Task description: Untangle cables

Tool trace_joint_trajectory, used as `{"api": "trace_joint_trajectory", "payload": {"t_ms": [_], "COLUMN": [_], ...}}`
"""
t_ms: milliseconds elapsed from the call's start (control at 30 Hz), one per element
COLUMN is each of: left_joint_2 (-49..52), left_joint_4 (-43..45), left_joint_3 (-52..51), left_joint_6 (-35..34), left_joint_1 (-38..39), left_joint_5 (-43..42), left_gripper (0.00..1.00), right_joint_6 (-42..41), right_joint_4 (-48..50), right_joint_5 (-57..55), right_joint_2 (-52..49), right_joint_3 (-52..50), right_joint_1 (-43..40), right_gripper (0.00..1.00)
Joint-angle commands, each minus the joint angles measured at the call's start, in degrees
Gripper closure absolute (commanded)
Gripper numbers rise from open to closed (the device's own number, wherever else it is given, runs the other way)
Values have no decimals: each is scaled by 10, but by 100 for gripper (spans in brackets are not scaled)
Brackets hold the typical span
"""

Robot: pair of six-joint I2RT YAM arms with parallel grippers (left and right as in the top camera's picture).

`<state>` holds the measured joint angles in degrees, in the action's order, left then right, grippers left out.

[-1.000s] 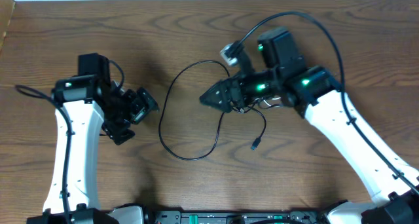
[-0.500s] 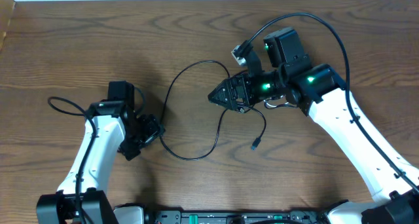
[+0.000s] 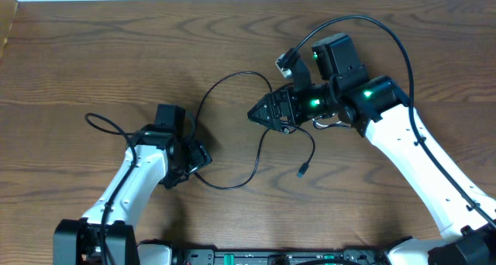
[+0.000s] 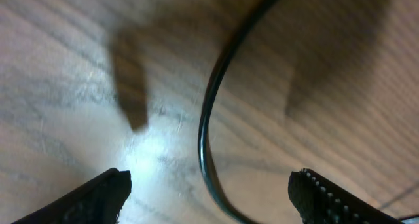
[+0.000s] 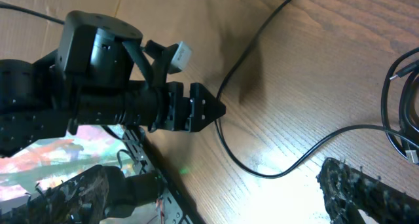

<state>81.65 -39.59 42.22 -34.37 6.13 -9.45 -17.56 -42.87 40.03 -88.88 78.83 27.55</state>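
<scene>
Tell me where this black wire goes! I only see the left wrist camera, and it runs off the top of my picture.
Observer: Overhead, that black cable sweeps up in a big loop to the right gripper.
Operator: Is that gripper pinching it?
Observer: No. The right wrist view shows its fingers wide apart, with a cable lying on the table between them.
Operator: Any plug around?
Observer: Yes, a small plug lies loose on the wood, just below the right gripper in the overhead picture.

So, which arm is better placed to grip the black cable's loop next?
Probably left: the left gripper sits low, open, straddling the black cable at the loop's lower edge. The right gripper, also open, is higher.
</scene>
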Motion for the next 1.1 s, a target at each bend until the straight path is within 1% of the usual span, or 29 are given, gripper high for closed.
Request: {"api": "trace_joint_trajectory", "payload": {"t_ms": [0,33,133,233,333,367,400,433,467,567,600,800,867,967,1067], "left_joint_2": [31,48,90,110,119,119,119,119,119,117,110,24,-23,-81,-143], "left_joint_4": [10,14,26,37,45,47,50,53,57,60,51,-60,-94,-97,-73], "left_joint_3": [-4,-4,-4,-4,-4,-4,-4,-4,-4,1,12,146,209,261,291], "left_joint_6": [-10,-17,-17,-17,-17,-17,-17,-17,-17,-14,3,48,53,63,62], "left_joint_1": [9,12,20,20,20,20,20,20,20,20,20,20,19,19,19], "left_joint_5": [27,27,27,26,27,27,27,27,27,24,11,17,30,31,24], "left_gripper": [23,26,29,36,57,72,78,81,92,93,93,93,93,93,93], "right_joint_6": [-2,-2,-2,-2,-2,-2,-2,-2,-2,-2,-2,-2,-2,-2,-2], "right_joint_4": [-2,-2,-3,-3,-2,-2,-2,-2,-2,-3,-5,-15,-17,-18,-20], "right_joint_5": [-1,-1,-1,-1,-1,-3,-7,-9,-9,-9,-9,-10,-11,-11,-11], "right_joint_2": [1,1,1,1,1,1,1,1,1,1,1,1,1,1,1], "right_joint_3": [8,8,8,8,8,8,8,8,8,8,8,8,8,8,8], "right_joint_1": [3,3,3,3,3,3,3,3,3,3,3,3,3,3,3], "right_gripper": [1,1,1,1,1,1,1,1,1,1,1,1,1,1,1]}}
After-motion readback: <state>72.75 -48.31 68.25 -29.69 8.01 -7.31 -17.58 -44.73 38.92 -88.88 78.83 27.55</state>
